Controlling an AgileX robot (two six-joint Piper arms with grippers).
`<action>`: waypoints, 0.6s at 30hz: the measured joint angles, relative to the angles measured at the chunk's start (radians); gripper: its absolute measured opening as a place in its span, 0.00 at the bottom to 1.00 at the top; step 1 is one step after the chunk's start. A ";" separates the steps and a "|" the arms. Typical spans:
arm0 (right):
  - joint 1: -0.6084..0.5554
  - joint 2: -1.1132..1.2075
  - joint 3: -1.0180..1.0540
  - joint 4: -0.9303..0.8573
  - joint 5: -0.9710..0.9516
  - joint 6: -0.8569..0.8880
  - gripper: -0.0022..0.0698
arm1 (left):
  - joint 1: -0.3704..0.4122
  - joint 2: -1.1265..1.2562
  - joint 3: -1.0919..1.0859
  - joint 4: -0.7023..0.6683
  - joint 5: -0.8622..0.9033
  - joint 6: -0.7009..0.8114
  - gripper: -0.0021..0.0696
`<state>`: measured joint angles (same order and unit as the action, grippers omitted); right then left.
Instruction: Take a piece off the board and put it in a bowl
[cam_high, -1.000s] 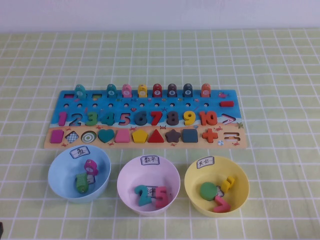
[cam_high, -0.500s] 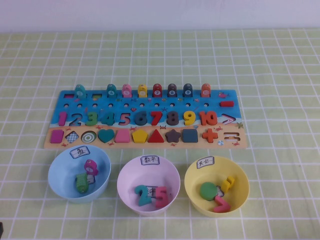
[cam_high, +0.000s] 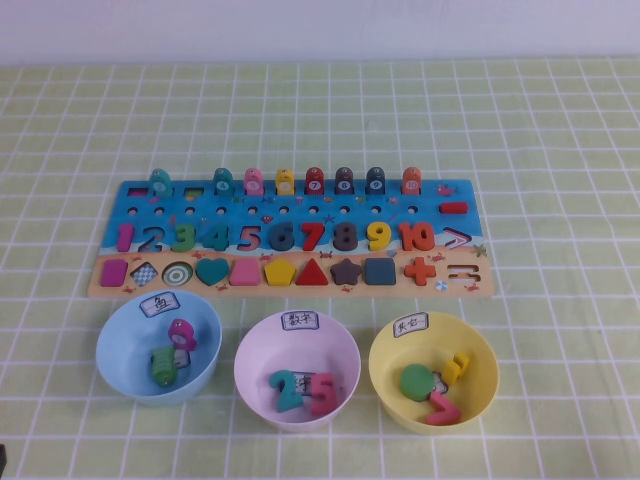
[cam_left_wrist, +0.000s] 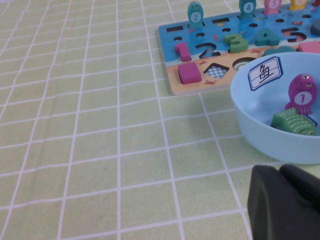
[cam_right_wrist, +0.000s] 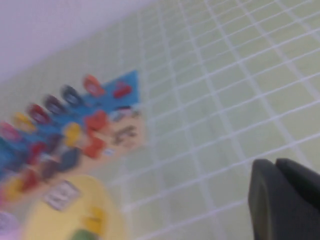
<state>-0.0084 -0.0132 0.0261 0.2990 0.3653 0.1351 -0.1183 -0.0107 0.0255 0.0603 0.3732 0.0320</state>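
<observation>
The orange fish piece (cam_high: 412, 181) stands upright at the right end of the fish row along the far edge of the board (cam_high: 395, 288); it also shows blurred in the right wrist view (cam_right_wrist: 93, 85). The light blue bowl (cam_high: 120, 345) sits in front of the board's left end and holds a pink fish (cam_high: 181, 333) and a green fish (cam_high: 163, 365). Neither gripper shows in the high view. My left gripper (cam_left_wrist: 280, 171) is shut and empty, low near the blue bowl (cam_left_wrist: 260, 135). My right gripper (cam_right_wrist: 276, 165) is shut and empty, over the cloth to the right of the board.
A pale pink bowl (cam_high: 250, 365) with number pieces stands front centre. A yellow bowl (cam_high: 385, 375) with several pieces stands front right. Several other fish pegs (cam_high: 284, 181) line the board's far edge. Green checked cloth (cam_high: 560, 150) covers the table around everything.
</observation>
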 joint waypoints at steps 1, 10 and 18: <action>0.000 0.000 0.000 0.115 -0.009 0.000 0.01 | 0.000 0.000 0.000 0.000 0.000 0.000 0.02; 0.000 0.000 0.000 0.639 -0.078 -0.002 0.01 | 0.000 0.000 0.000 0.000 0.000 0.000 0.02; 0.000 0.000 0.000 0.574 -0.087 -0.046 0.01 | 0.000 0.000 0.000 0.001 0.000 0.000 0.02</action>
<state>-0.0084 -0.0132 0.0261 0.8728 0.2787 0.0895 -0.1183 -0.0107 0.0255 0.0611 0.3732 0.0320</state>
